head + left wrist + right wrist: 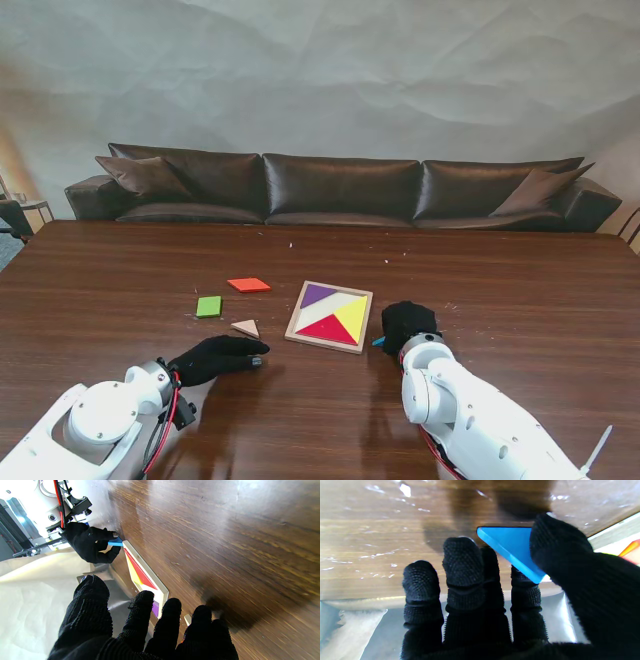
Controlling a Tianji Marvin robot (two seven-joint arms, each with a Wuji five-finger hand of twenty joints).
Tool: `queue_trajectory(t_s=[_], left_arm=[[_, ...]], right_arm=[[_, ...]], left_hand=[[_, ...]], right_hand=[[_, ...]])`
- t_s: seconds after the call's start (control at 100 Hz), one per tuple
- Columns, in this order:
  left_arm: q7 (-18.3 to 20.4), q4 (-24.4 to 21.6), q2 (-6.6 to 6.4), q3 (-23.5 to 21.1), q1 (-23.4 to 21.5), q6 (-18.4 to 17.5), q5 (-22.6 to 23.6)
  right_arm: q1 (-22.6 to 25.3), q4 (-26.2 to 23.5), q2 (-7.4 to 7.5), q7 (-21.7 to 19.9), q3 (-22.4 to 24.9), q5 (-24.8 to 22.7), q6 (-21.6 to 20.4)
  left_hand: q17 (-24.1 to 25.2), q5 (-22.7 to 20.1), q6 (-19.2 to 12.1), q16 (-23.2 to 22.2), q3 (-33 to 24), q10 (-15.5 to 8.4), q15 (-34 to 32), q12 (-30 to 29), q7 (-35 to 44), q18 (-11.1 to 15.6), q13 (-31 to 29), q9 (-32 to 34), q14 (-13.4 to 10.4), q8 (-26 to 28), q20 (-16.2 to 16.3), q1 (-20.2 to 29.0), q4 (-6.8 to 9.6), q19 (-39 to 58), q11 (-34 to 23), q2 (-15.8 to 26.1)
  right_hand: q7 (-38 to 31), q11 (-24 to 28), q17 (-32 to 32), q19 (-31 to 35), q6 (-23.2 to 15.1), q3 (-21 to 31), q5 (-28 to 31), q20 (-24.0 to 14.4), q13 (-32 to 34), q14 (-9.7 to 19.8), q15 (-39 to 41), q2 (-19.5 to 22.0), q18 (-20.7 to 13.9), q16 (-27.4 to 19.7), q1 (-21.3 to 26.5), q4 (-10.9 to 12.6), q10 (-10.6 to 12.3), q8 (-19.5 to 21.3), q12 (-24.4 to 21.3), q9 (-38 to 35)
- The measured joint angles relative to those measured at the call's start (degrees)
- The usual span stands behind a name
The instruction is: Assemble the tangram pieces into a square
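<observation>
Already purple, yellow and red pieces inside wooden tray point(296, 335); right hand point(406, 324) pinching blue triangle point(511, 545), left hand point(218, 357) spread.

Glossy dark wood-grain table point(520, 300), nubby black knit gloves on both hands, smooth blue plastic-looking triangle point(512, 545), pale wooden tray point(296, 326) rim.

We are looking at what seems a lounge or meeting room turned test space. A long dark leather sofa point(340, 188) with cushions point(145, 175) is sitting across the frame's middle, behind a wide wooden table point(520, 300), under a creased pale backdrop point(320, 70).
</observation>
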State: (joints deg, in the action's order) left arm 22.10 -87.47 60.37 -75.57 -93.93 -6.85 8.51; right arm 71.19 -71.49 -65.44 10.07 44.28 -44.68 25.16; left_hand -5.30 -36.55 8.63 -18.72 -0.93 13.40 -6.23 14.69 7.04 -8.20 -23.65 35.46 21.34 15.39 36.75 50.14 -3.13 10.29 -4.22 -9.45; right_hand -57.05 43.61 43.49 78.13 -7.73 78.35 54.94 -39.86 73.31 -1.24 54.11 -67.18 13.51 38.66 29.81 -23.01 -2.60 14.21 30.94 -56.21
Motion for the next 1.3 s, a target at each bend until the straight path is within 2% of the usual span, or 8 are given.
queue_trajectory(t_s=[0.1, 0.2, 0.22, 0.54, 0.58, 0.62, 0.98, 1.3], left_arm=[[0.01, 0.00, 0.00, -0.01, 0.00, 0.00, 0.00], [0.02, 0.01, 0.00, -0.03, -0.01, -0.02, 0.00], [0.02, 0.01, 0.00, -0.04, -0.01, -0.02, 0.00], [0.06, 0.11, -0.01, -0.03, 0.10, -0.01, -0.07], [0.06, 0.11, -0.01, -0.03, 0.11, -0.01, -0.07], [0.04, 0.11, -0.01, -0.03, 0.11, -0.01, -0.07], [-0.08, 0.05, 0.05, -0.09, 0.07, 0.24, -0.10], [-0.09, 0.02, 0.08, -0.14, 0.10, 0.55, -0.21]], right_arm=[[-0.08, 0.37, 0.00, 0.51, 0.04, -0.03, -0.77], [-0.21, 1.27, -0.26, 2.35, 0.05, 0.48, -1.23], [-0.24, 1.59, -0.39, 2.97, 0.05, 0.65, -1.31], [-0.53, 2.65, -0.84, 4.20, 0.10, -0.11, -1.98], [-0.57, 2.63, -0.79, 4.03, 0.04, -0.53, -2.15], [-0.57, 2.60, -0.68, 3.60, -0.10, -1.12, -2.42], [-1.99, 0.35, 0.33, 1.27, -0.53, -4.00, -5.57], [-6.74, 0.73, -0.18, 0.95, -3.95, -0.74, -7.50]], left_hand=[[0.00, 0.00, 0.00, 0.00, 0.00, 0.00, -0.01, 0.00, 0.00, 0.00, -0.01, 0.00, 0.00, 0.00, 0.06, 0.00, 0.00, 0.00, 0.00, 0.00], [-0.02, 0.00, 0.00, 0.00, 0.00, 0.00, -0.02, 0.00, 0.00, 0.00, -0.04, 0.00, 0.00, 0.00, 0.17, 0.00, 0.00, 0.01, 0.00, 0.00], [-0.02, 0.00, 0.00, 0.00, 0.00, 0.00, -0.04, 0.00, 0.00, 0.00, -0.04, 0.00, 0.00, 0.00, 0.20, 0.00, 0.00, 0.02, 0.00, 0.00], [-0.03, -0.01, 0.00, 0.00, 0.00, 0.01, -0.50, 0.00, 0.00, 0.00, -0.10, 0.00, 0.00, 0.00, 0.61, 0.00, 0.00, 0.56, 0.00, 0.08], [-0.03, -0.01, 0.00, 0.00, 0.00, 0.01, -0.52, 0.00, 0.00, 0.00, -0.10, 0.00, 0.00, 0.00, 0.61, 0.00, 0.00, 0.59, 0.00, 0.08], [-0.03, -0.01, 0.00, 0.00, 0.00, 0.01, -0.55, 0.00, 0.00, 0.00, -0.10, 0.00, 0.00, 0.00, 0.61, 0.00, 0.00, 0.62, 0.00, 0.08], [-0.13, -0.01, 0.00, -0.01, 0.00, 0.01, -0.59, 0.00, 0.00, 0.04, -0.11, 0.00, -0.04, 0.00, 0.63, 0.00, 0.00, 0.82, 0.00, 0.08], [-0.50, -0.01, 0.00, -0.01, 0.00, 0.01, -1.15, 0.00, 0.00, 0.29, -0.12, 0.00, -0.34, 0.00, 0.64, 0.00, 0.00, 0.83, 0.00, 0.08]], right_hand=[[-2.63, -1.41, 0.00, 0.01, -2.23, -1.18, 1.78, 0.00, 0.03, 0.03, 1.27, -0.70, -0.66, 0.96, 0.00, -0.56, 0.14, -2.20, 0.00, -1.92], [-3.86, -5.14, 0.03, 0.07, -2.75, -1.24, 4.66, 0.00, 0.05, 0.15, 3.83, -0.55, -0.78, 1.97, 0.00, -0.62, 1.11, -3.94, -0.09, -6.00], [-3.88, -5.30, 0.03, 0.07, -2.75, -1.25, 4.76, 0.00, 0.05, 0.35, 4.19, -0.26, -0.83, 2.09, -0.01, -1.34, 1.32, -4.18, -0.09, -6.50], [-4.47, -9.50, 0.03, 0.08, 0.32, -1.24, 6.12, 1.56, 0.11, 3.48, 7.07, -0.25, -2.75, 2.18, 0.57, -1.39, 1.79, -4.72, -1.09, -11.24], [-4.50, -7.07, 0.03, 0.08, 0.40, -1.24, 6.12, 1.93, 1.61, 3.41, 7.16, -0.25, -2.76, 2.18, 0.57, -1.39, 1.74, -4.60, -0.85, -14.56], [-4.68, -7.36, 0.03, 0.08, 0.94, -1.08, 6.12, 1.96, 1.82, 3.11, 7.30, -0.19, -2.76, 2.18, 0.57, -1.39, 1.84, -4.21, -0.37, -15.68], [-4.69, -6.90, 0.03, 0.08, 1.59, -0.63, 6.53, 1.98, 1.84, 2.81, 8.00, -0.60, -2.76, 2.18, 0.57, -1.39, 1.86, -3.85, 0.42, -16.25], [-4.70, -6.93, 0.03, 0.08, 1.75, -0.62, 6.54, 1.98, 1.84, 2.76, 8.11, -0.54, -2.76, 2.18, 0.57, -1.39, 1.86, -3.18, 0.44, -16.27]])
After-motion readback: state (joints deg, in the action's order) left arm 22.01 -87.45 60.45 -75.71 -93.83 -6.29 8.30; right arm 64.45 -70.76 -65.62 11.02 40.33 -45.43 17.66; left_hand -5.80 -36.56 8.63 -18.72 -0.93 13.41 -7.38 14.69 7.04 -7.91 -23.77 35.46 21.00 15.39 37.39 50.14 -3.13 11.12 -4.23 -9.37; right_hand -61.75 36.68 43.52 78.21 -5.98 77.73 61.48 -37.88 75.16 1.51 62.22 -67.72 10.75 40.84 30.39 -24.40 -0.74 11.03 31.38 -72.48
